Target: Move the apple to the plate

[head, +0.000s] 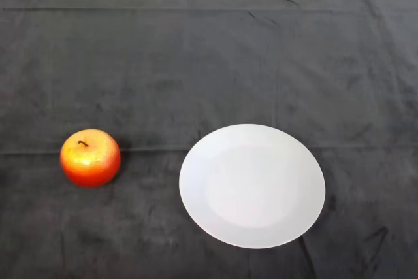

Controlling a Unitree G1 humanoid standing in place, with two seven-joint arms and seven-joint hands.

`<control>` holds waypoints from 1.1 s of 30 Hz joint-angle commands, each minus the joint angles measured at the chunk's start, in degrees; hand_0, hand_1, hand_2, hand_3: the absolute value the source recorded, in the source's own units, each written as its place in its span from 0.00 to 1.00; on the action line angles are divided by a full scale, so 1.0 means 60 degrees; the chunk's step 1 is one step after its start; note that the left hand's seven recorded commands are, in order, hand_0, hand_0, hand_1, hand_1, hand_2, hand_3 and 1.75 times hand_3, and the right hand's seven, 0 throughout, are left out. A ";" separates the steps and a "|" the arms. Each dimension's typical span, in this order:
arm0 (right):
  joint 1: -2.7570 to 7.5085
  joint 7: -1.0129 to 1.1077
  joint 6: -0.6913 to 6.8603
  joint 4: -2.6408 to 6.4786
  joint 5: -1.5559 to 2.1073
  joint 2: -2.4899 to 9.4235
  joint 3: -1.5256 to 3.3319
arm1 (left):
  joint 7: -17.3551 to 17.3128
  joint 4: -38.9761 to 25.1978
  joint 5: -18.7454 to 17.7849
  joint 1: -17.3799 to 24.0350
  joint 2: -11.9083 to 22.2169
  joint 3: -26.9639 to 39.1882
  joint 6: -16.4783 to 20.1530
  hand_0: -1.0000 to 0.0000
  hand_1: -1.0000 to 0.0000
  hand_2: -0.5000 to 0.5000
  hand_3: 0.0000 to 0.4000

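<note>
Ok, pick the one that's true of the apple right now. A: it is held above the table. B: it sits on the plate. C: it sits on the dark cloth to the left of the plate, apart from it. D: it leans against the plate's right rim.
C: the apple rests stem-up on the dark cloth, left of the white plate, with bare cloth between them.

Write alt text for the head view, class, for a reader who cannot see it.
A red and yellow apple stands stem up on a dark cloth, to the left of a white plate and apart from it. The plate holds nothing.
</note>
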 commanded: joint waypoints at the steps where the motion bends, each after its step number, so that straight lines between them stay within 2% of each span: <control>1: -0.0141 0.0051 -0.0045 0.0023 0.0137 -0.0216 -0.0146 | -0.0141 -0.0506 0.0268 -0.0324 -0.0175 -0.0239 0.0203 1.00 1.00 0.50 0.00; 9: -0.0131 0.0041 -0.0047 -0.0003 0.0139 -0.0204 -0.0146 | 0.0010 -0.1151 0.0814 -0.0239 -0.0631 -0.0837 0.0357 1.00 1.00 0.50 0.00; 22: -0.0111 0.0019 -0.0051 -0.0053 0.0144 -0.0181 -0.0146 | 0.0788 -0.2084 0.1906 -0.0100 -0.1616 -0.2059 0.0394 1.00 1.00 0.50 0.00; 33: -0.0096 0.0001 -0.0052 -0.0092 0.0150 -0.0165 -0.0146 | 0.0767 -0.2325 0.2281 0.0007 -0.1891 -0.3076 0.0636 1.00 1.00 0.50 0.00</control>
